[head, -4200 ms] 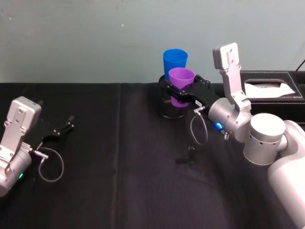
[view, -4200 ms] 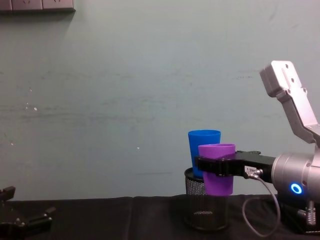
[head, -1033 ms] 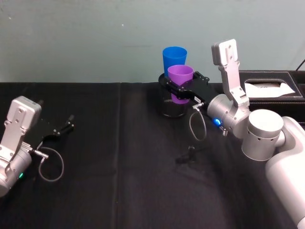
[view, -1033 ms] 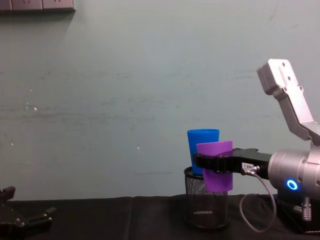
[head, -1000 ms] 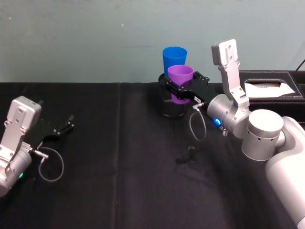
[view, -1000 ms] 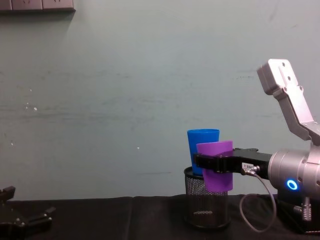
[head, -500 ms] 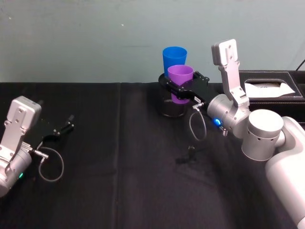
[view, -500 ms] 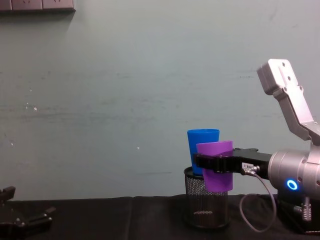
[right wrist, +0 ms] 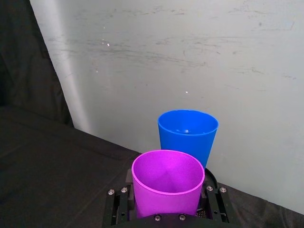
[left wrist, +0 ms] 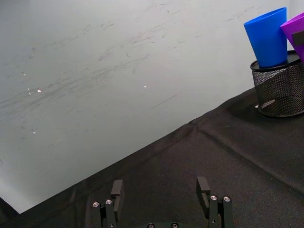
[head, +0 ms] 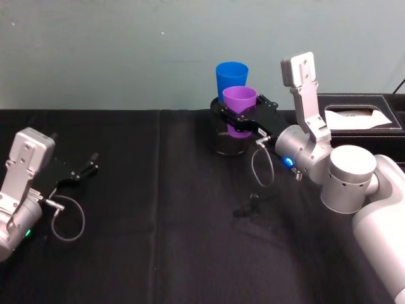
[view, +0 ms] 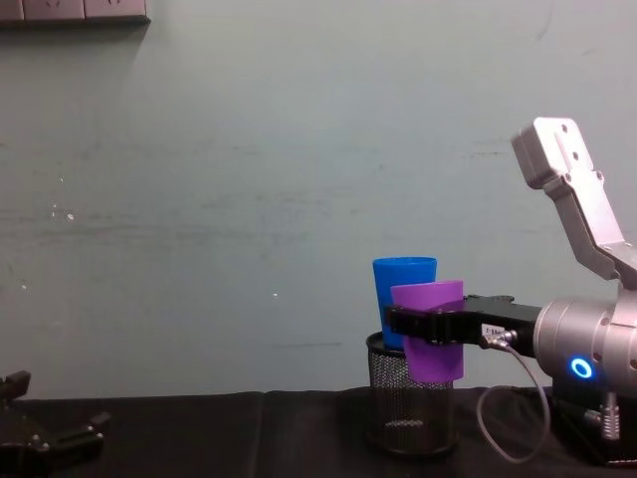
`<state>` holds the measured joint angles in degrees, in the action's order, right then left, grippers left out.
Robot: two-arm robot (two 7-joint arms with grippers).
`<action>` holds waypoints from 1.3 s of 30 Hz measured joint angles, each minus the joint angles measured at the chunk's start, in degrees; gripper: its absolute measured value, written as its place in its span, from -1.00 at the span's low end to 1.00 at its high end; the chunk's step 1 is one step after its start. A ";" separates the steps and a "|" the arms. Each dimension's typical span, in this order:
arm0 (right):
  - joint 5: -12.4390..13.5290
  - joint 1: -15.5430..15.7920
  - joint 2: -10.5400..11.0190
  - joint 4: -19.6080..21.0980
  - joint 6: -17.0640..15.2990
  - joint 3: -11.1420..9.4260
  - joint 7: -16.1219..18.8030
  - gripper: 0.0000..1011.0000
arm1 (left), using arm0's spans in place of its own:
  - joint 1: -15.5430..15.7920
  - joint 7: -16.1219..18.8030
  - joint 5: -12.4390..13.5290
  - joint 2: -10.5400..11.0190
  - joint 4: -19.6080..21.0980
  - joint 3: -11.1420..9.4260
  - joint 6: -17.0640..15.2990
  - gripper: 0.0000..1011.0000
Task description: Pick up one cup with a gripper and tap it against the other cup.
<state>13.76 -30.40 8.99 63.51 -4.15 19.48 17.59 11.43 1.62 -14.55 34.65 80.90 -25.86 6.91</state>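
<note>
Right end effector (head: 236,120) clamps the purple cup (head: 239,100) at mid-wall, upright, just beside the blue cup (head: 231,77) in the mesh holder (head: 226,145). Light, slick plastic likely flexes: grip gently. Left end effector (head: 93,163) lies spread, idle.

My head camera looks down over the table (head: 158,253); the chest one sits low, facing the wall (view: 249,199). All four share the blue cup (head: 231,75) at twelve o'clock, nearest my right wrist view.

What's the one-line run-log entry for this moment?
right gripper: shut on purple cup, lifted | purple cup: close in front of blue cup in mesh holder, contact unclear | left gripper: open, parked at left
</note>
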 joint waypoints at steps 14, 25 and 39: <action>0.00 0.00 0.00 0.00 0.00 0.00 0.00 0.45 | 0.00 0.00 0.00 0.00 0.00 0.00 0.00 0.98; 0.00 0.00 0.00 0.00 0.00 0.00 0.00 0.45 | 0.00 0.00 0.00 0.00 0.00 0.00 0.00 0.98; 0.00 0.00 0.00 0.00 0.00 0.00 0.00 0.45 | 0.00 0.00 0.00 0.00 0.00 0.00 0.00 0.98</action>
<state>13.76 -30.40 8.99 63.51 -4.15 19.48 17.59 11.43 1.62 -14.55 34.65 80.90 -25.86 6.91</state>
